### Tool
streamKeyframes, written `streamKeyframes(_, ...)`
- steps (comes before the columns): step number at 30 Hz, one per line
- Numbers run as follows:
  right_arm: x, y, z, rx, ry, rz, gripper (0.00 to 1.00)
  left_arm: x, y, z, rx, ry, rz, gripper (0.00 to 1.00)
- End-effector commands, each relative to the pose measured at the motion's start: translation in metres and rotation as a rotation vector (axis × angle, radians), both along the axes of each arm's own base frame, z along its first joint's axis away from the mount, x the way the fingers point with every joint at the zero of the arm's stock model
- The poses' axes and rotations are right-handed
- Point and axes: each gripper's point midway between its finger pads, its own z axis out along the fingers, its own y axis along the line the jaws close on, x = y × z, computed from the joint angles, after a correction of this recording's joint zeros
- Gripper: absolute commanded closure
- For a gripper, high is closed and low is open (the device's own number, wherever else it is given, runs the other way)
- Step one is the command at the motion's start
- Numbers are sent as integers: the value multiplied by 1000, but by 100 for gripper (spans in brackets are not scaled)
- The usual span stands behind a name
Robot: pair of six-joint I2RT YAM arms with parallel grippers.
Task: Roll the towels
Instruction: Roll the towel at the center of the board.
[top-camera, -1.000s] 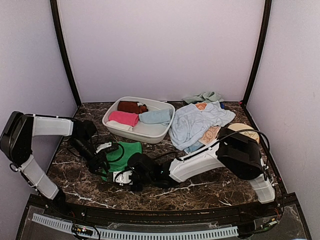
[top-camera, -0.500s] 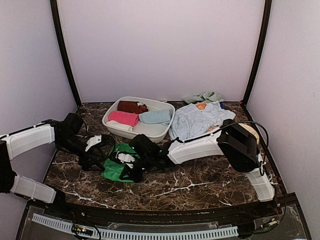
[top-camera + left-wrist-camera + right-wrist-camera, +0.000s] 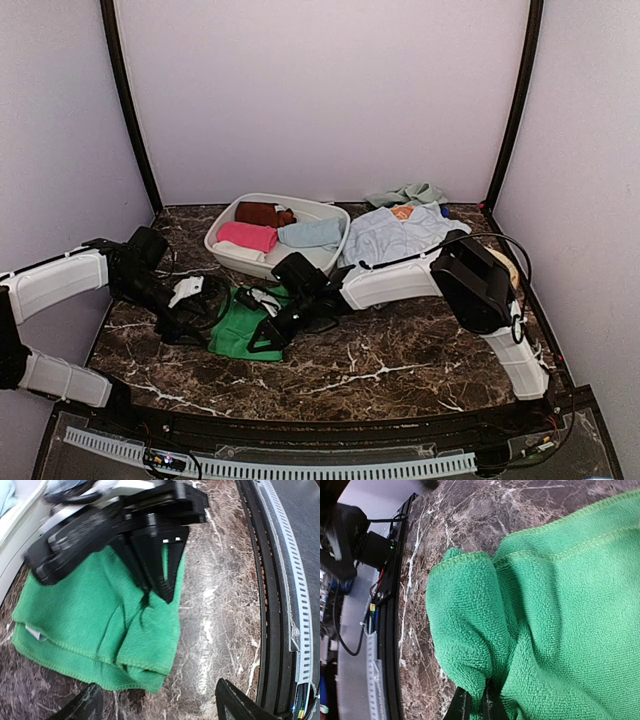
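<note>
A dark marble table stands inside a pale-walled booth, with two white-and-black robot arms reaching in from its near edge. A green towel lies crumpled toward the near-left part of the table, just in front of a white basin. The right gripper stretches across from the right side and points down onto the towel. Its jaws are pressed together, pinching a raised fold of the green cloth. One part of the towel is doubled over into a thick, rounded lump. The rest lies loose and wrinkled, with a small white tag showing at one edge. The left gripper is just left of the towel, its jaws spread wide with nothing between them. In the basin sit a brown towel, a pink towel and a blue towel, each bundled up. Toward the far-right corner lies a loose pile of pale blue and peach cloths.
</note>
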Motion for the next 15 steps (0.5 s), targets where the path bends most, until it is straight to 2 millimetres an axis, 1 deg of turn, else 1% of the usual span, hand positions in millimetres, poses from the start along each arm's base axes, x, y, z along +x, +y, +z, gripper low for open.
streamKeyframes(1,1,-9,-17,-63,153,-51,100,-15,-13,-4,-2,3,-96,24)
streamKeyframes(3,3,-7,-14,-52,175,-64,100,-19,-19,-11,22,6,-125,25)
streamKeyframes(6,3,-4,-11,-34,211,-70,100,-23,-30,-14,27,-12,-159,25)
streamKeyframes(10,3,-4,-16,-41,261,-74,100,-18,-40,-18,46,-50,-185,26)
streamKeyframes(12,5,-5,-18,-39,286,-81,100,-14,-41,-25,72,-59,-192,30)
streamKeyframes(14,6,-6,-20,-38,306,-88,100,-8,-40,-36,103,-58,-185,36)
streamKeyframes(15,7,-6,-21,-37,310,-91,100,-5,-39,-42,119,-57,-184,38)
